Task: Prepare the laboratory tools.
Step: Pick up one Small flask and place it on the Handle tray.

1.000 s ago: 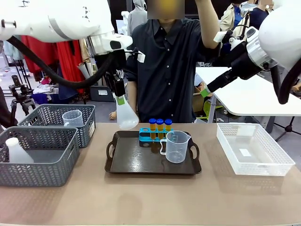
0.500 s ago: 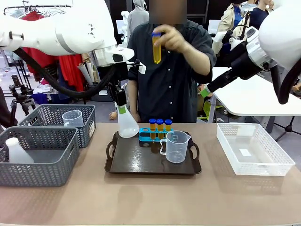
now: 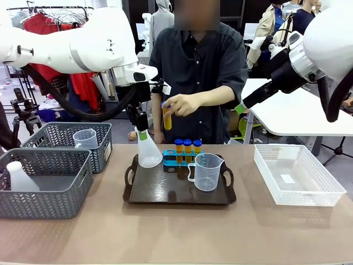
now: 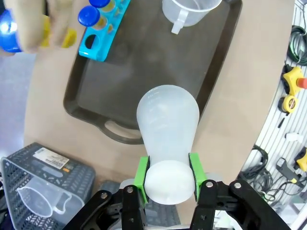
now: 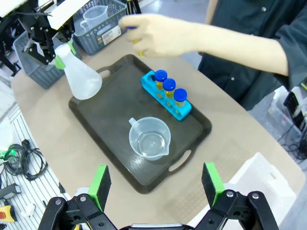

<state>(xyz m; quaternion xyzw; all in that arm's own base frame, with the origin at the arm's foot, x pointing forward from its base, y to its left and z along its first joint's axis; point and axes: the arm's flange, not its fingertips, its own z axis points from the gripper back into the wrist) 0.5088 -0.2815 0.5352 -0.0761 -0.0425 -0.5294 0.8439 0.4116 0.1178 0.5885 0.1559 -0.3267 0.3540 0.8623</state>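
Observation:
My left gripper [image 3: 142, 132] [image 4: 168, 175] is shut on the neck of the translucent white conical flask [image 3: 149, 155] [image 4: 168, 117] [image 5: 81, 79]. The flask hangs upright over the back left corner of the dark tray [image 3: 160, 190] [image 4: 139, 72] [image 5: 115, 110]; whether it touches the tray I cannot tell. On the tray stand the blue rack [image 3: 174, 162] [image 5: 183, 112] with three blue-capped amber tubes [image 3: 187, 147] [image 5: 168, 88] and the clear beaker [image 3: 207, 172] [image 5: 149, 139]. A person's hand holds another amber tube [image 3: 166, 117] just above the rack. My right gripper [image 3: 240, 107] [image 5: 158, 181] hovers open high above the tray's right side.
Two grey mesh baskets sit at the left: the near one [image 3: 49, 193] holds a white bottle [image 3: 19, 178], the far one [image 3: 63, 135] a second beaker [image 3: 85, 138]. A white basket [image 3: 298, 174] stands at the right. The person stands behind the table.
The person's hand has brought the amber tube down from head height to just above the rack. My left gripper has lowered the flask toward the tray's back left corner.

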